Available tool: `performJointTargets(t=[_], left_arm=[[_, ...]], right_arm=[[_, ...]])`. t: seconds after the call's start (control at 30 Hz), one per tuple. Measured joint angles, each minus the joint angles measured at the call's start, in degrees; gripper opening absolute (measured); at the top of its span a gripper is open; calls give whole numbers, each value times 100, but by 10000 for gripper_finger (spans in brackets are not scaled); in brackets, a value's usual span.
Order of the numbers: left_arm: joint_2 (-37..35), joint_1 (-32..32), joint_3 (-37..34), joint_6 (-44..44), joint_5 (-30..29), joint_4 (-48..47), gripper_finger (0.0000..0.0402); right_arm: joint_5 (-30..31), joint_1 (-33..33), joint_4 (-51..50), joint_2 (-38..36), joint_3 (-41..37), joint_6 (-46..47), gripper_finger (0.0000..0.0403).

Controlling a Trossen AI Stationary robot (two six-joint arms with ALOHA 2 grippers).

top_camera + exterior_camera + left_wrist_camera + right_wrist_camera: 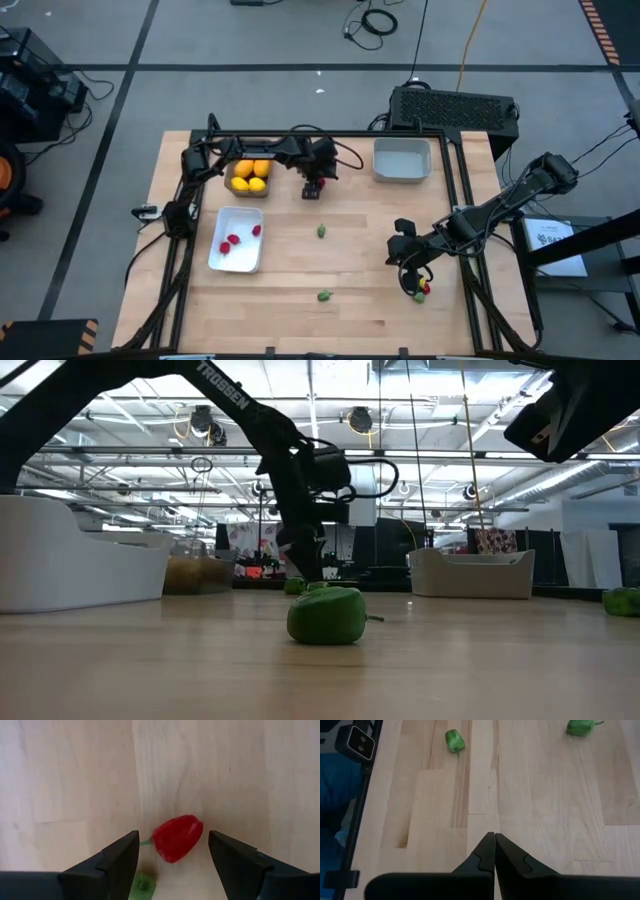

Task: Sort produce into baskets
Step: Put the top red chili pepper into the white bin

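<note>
Part-open left gripper (172,857) around red berry (177,838)

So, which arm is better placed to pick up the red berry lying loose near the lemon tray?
The left. Its end effector is open with the red berry between the fingers, beside the lemon tray. The right end effector is shut, far off near the table's right edge.

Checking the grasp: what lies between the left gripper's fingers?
A red berry lies on bare wood between the open left gripper fingers, seen in the left wrist view.
</note>
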Motion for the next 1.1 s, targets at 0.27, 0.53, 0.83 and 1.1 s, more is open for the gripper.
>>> performJointTargets(t=[0.27,0.53,0.83,1.1], left_arm=[[110,-49,3,98,-227,-28,246],[114,-54,3,104,-268,-38,220],[114,-108,3,95,-257,-34,124],[-138,-261,273,-61,-189,-227,108]], right_arm=[[0,0,5,-1,0,12,0],[0,0,3,-1,0,10,0],[0,0,5,1,-2,10,0],[0,0,7,1,-2,10,0]])
